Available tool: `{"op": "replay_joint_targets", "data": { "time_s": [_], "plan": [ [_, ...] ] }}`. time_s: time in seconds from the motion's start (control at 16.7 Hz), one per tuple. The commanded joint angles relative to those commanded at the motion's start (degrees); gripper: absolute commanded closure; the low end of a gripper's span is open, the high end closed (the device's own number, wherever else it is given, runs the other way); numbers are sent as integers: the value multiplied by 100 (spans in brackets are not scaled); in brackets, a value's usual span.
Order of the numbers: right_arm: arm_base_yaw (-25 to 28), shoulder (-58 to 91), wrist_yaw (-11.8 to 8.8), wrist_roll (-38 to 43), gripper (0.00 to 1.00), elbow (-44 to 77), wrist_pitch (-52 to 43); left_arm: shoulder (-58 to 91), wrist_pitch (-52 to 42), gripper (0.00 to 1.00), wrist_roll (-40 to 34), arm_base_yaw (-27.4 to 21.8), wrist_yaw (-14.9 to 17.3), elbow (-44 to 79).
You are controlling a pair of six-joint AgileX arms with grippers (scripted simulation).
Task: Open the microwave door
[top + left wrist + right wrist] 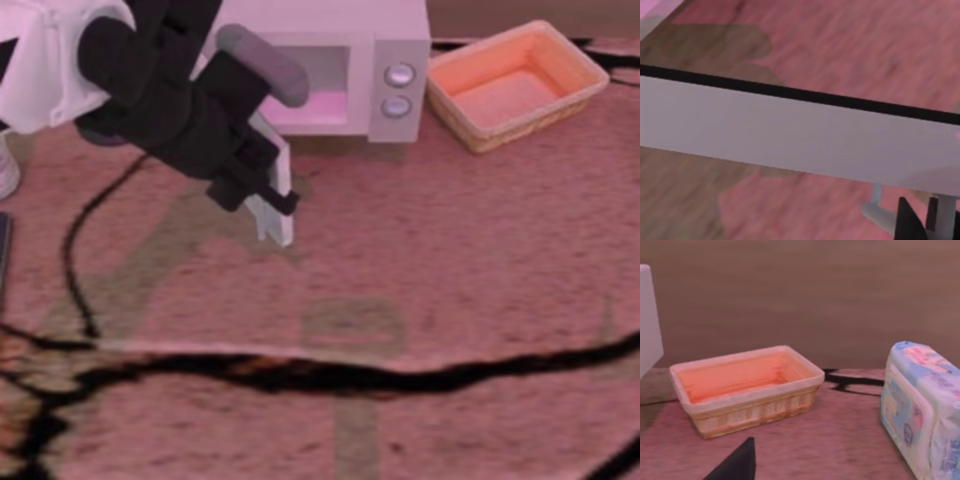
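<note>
The microwave (330, 75) stands at the counter's (450, 300) far edge. Its door (280, 195) is swung wide, clamped by the left claw (262, 195) for pulling outward.

Pink marbled table (480, 280) with black veins; brown wall (815, 300) behind.

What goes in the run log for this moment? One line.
left gripper: at door edge | door: swung open | microwave: interior showing | right arm: parked, off top view
</note>
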Motion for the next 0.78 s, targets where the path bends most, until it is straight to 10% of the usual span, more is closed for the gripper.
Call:
{"op": "replay_joint_targets", "data": {
  "time_s": [0.78],
  "plan": [
    [0,0,0,0,0,0,0,-154,-131,100,702,275,374,-96]
  ]
}}
